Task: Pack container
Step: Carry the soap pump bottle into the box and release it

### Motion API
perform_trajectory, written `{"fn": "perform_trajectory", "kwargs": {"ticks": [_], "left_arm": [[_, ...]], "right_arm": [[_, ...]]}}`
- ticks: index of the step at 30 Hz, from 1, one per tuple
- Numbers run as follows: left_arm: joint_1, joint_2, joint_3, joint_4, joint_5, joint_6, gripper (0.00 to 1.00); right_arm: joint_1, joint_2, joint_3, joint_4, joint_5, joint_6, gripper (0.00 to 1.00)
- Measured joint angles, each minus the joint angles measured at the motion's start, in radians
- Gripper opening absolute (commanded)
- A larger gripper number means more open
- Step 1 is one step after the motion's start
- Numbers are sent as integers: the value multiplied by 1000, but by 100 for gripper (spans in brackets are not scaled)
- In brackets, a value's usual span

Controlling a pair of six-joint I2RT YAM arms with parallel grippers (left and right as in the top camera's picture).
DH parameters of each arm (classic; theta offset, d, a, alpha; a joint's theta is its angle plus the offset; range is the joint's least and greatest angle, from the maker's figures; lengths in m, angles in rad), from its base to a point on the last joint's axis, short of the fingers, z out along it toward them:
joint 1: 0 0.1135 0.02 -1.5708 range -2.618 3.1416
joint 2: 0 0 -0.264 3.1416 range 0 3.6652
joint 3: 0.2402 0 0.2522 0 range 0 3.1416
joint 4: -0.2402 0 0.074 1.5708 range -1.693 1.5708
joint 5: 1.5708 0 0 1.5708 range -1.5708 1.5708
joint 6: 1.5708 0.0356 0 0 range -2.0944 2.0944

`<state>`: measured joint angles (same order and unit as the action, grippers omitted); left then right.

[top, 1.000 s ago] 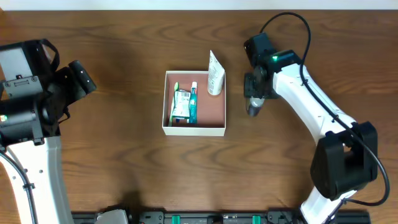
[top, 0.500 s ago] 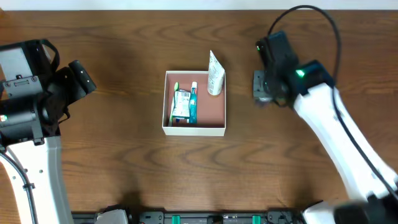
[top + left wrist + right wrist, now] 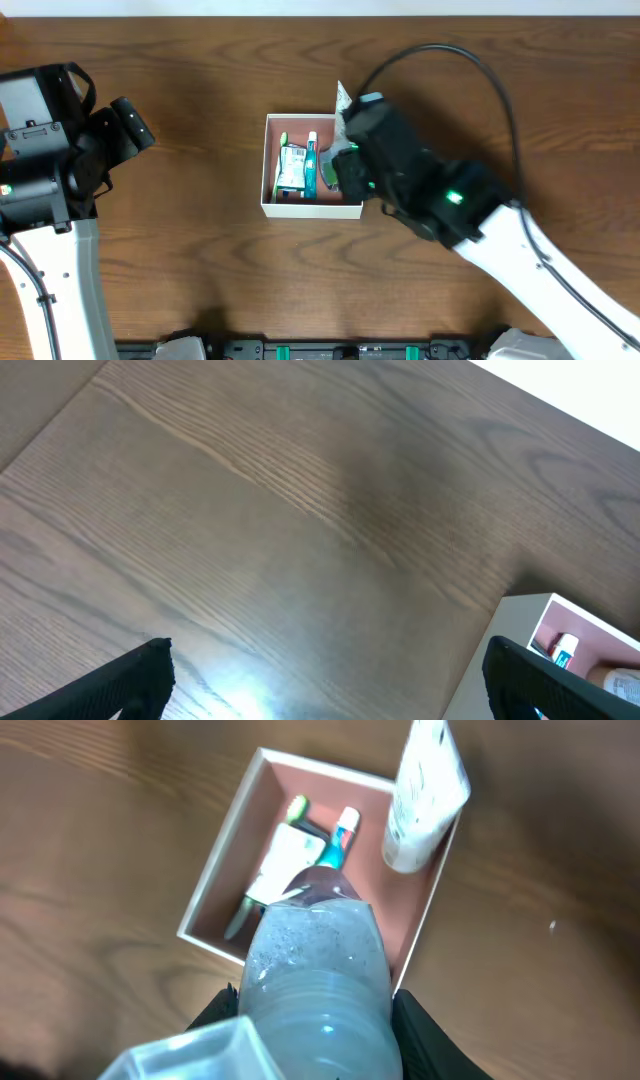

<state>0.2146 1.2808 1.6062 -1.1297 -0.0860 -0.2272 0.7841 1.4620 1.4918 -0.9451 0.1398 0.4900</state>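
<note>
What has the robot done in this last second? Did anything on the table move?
The right gripper, shut on a clear bottle, swung left from the table beside the container and now hangs over its right half, the bottle not yet let go. The left gripper, the white tube at the container's corner, and the toothbrush and toothpaste inside stayed put.

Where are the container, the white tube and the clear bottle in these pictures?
container (image 3: 305,210), overhead view, on its white front wall.
white tube (image 3: 428,790), right wrist view, on the middle of its body.
clear bottle (image 3: 318,970), right wrist view, on its rounded body.
</note>
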Motion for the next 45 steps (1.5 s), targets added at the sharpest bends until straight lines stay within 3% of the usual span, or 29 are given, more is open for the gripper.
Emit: {"fn": "perform_trajectory", "kwargs": {"ticks": [15, 20, 26, 31, 34, 45], "left_arm": [[0, 0, 0, 0, 0, 0, 98], [0, 0, 0, 0, 0, 0, 98], [0, 0, 0, 0, 0, 0, 98], [0, 0, 0, 0, 0, 0, 98], [0, 0, 0, 0, 0, 0, 98], [0, 0, 0, 0, 0, 0, 98]], "right_arm": [[-21, 320, -1, 33, 95, 148, 22], [-21, 367, -1, 33, 103, 184, 57], [-21, 357, 0, 69, 117, 175, 69], [-23, 268, 0, 60, 127, 137, 83], [-29, 151, 0, 42, 151, 106, 99], [-33, -260, 8, 24, 305, -31, 99]]}}
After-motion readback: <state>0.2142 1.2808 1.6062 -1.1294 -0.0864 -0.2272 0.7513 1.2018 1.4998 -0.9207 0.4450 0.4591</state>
